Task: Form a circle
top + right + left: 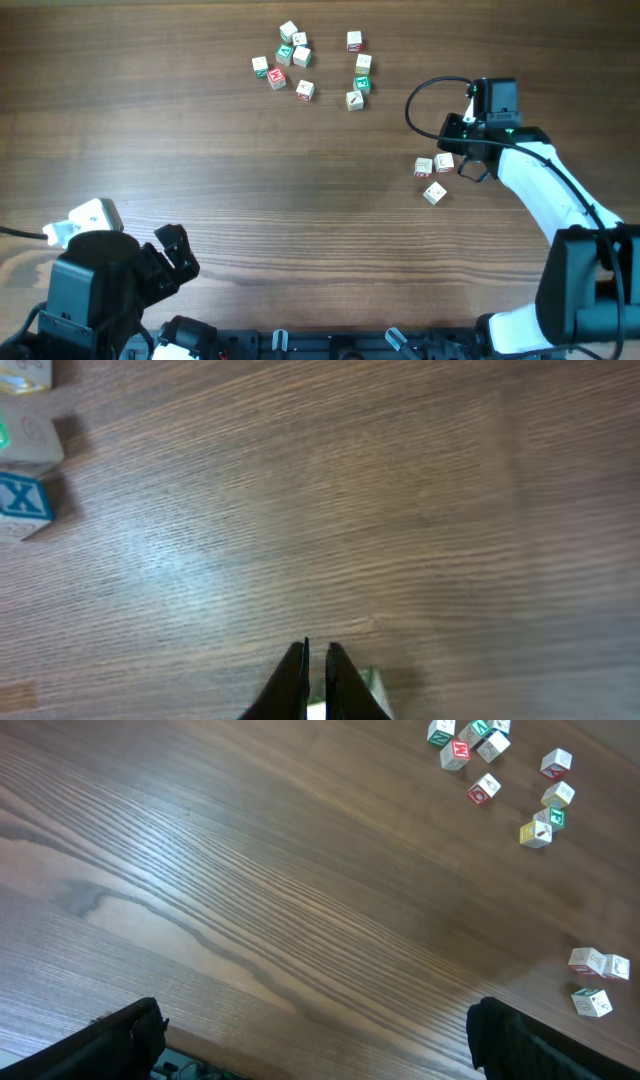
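Several tiny pale cubes with red or green faces lie in a loose cluster at the far middle of the table; they also show at the top right of the left wrist view. Three more cubes sit apart to the right, seen in the left wrist view too. My right gripper is down beside these three. Its fingers are shut with only a thin slit between them, and a pale cube lies just behind them, partly hidden. My left gripper hovers open near the front left, holding nothing.
At the left edge of the right wrist view stand three cubes, one with a blue X. The table's front edge runs just under my left gripper. A black cable loops off my right wrist.
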